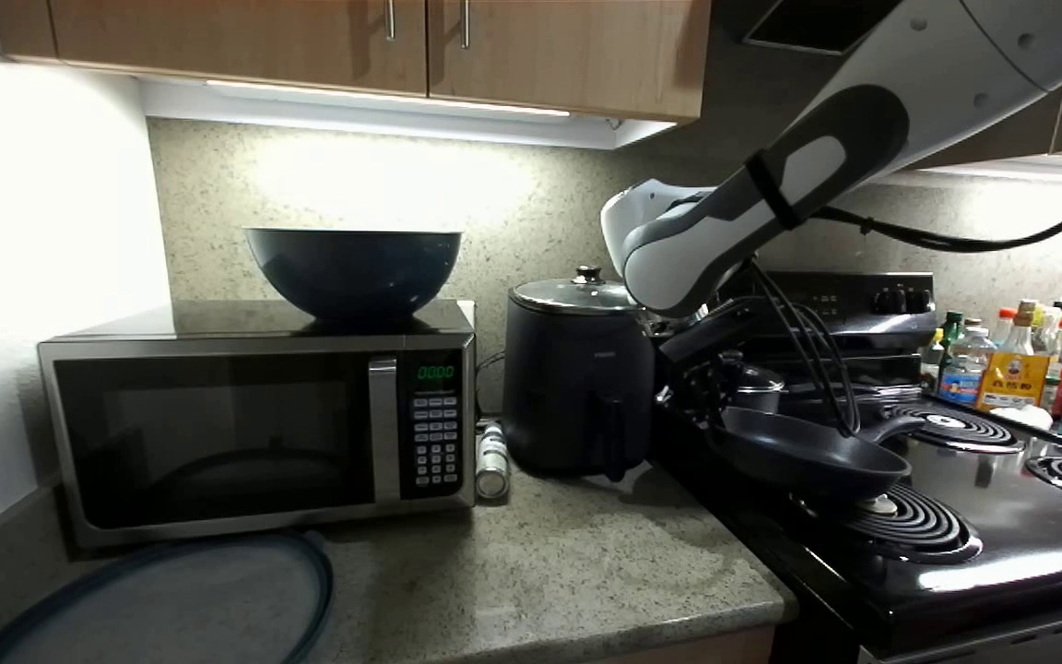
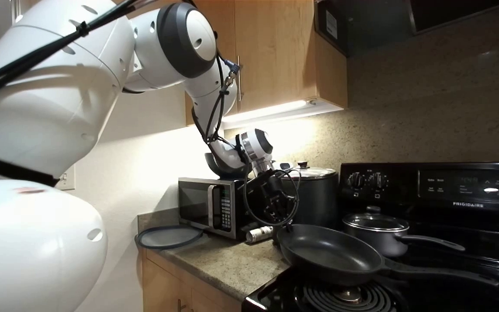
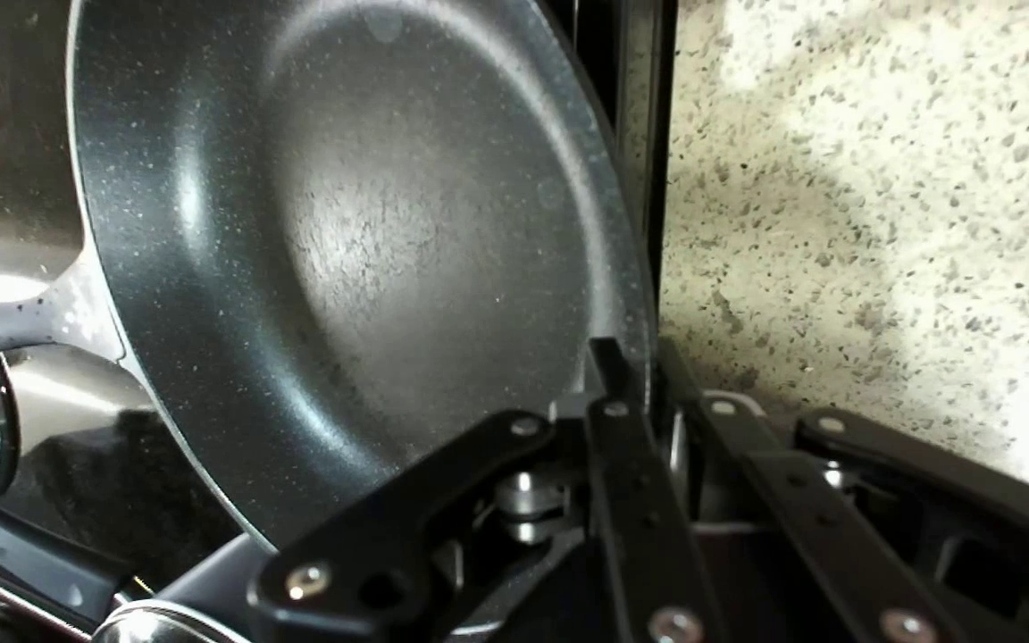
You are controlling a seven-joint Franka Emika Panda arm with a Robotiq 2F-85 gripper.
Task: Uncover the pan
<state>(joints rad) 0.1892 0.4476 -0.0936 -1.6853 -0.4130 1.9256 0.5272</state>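
Note:
The pan (image 2: pixel 329 247) is a wide dark frying pan with a long handle. It is tilted and appears held a little above the front burner in both exterior views (image 1: pixel 808 452). Its bare inside fills much of the wrist view (image 3: pixel 416 214), with no lid on it. My gripper (image 3: pixel 636 348) has one finger inside the pan and the other outside, shut on the rim opposite the handle. The gripper also shows at the rim in an exterior view (image 2: pixel 287 225). The exact contact is dark and partly hidden by the fingers.
A saucepan with a glass lid (image 2: pixel 377 222) stands behind the pan. A tall black vessel with a glass lid (image 1: pixel 577 387) stands on the counter beside the microwave (image 1: pixel 245 433), which carries a dark bowl (image 1: pixel 351 272). A spray can (image 1: pixel 492 461) and flat round lid (image 1: pixel 190 599) lie nearby.

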